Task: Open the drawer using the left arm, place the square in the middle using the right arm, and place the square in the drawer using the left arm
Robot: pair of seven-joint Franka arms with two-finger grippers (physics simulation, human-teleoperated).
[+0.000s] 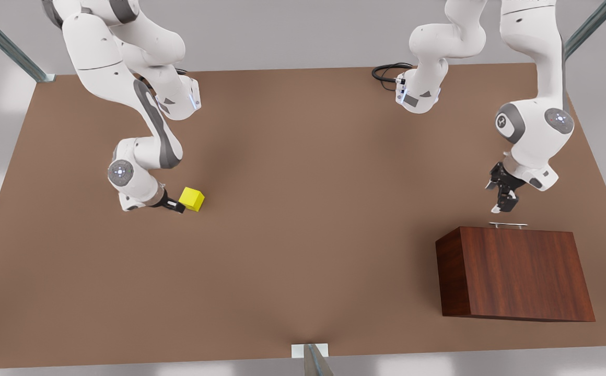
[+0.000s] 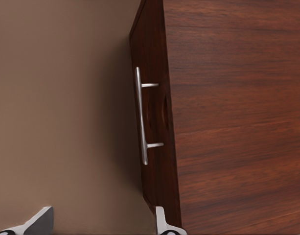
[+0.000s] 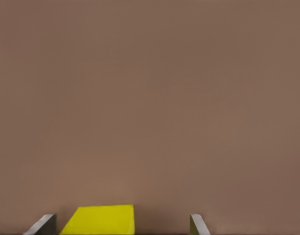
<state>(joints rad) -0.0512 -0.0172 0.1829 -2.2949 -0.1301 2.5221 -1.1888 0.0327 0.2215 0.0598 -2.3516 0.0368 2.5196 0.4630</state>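
The left hand hangs with fingers spread, just beside the thin silver bar handle of the dark reddish-brown wooden drawer, which is closed. The right hand, fingers spread, flanks the small bright yellow cube on the plain brown worktop.

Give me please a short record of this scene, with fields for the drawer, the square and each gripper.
drawer: shut, handle free
square: yellow, on table, at front view's left
left gripper: open, near the handle, not touching
right gripper: open, fingers either side of the square
cabinet: at front view's right
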